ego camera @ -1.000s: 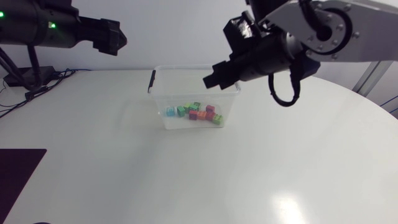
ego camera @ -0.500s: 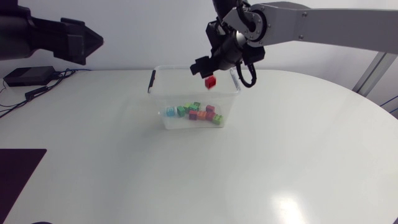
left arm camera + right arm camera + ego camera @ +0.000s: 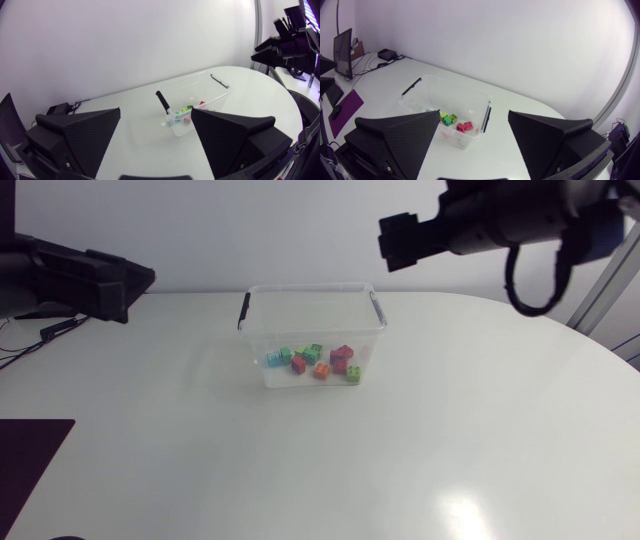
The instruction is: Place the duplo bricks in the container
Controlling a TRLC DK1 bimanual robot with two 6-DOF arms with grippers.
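Nearest to me, a dark flat mat (image 3: 30, 465) is lying at the left edge of the round white table (image 3: 330, 470), well apart from everything else. I am seeing no brick out on the tabletop.

Toward the middle, the clear plastic container with black handle clips (image 3: 310, 288) is standing upright and open-topped. The small coloured duplo bricks (image 3: 318, 361) are lying loose on its floor, red, green, blue, orange and magenta ones jumbled close together, which is where the task wants them. Judging by that, the job is looking finished or very nearly so.

Farther back, the left matte black gripper (image 3: 135, 280) is hanging off to the left of the container, pointing toward it. Its wrist view is showing the two wedge fingers spread wide with nothing between them.

At the far right, the right matte black gripper (image 3: 397, 242) is hovering high and beyond the container's right end. Its fingers are likewise standing wide apart and carrying nothing. Both arms are sitting clear of the box, I would guess so that neither is crowding its open top.
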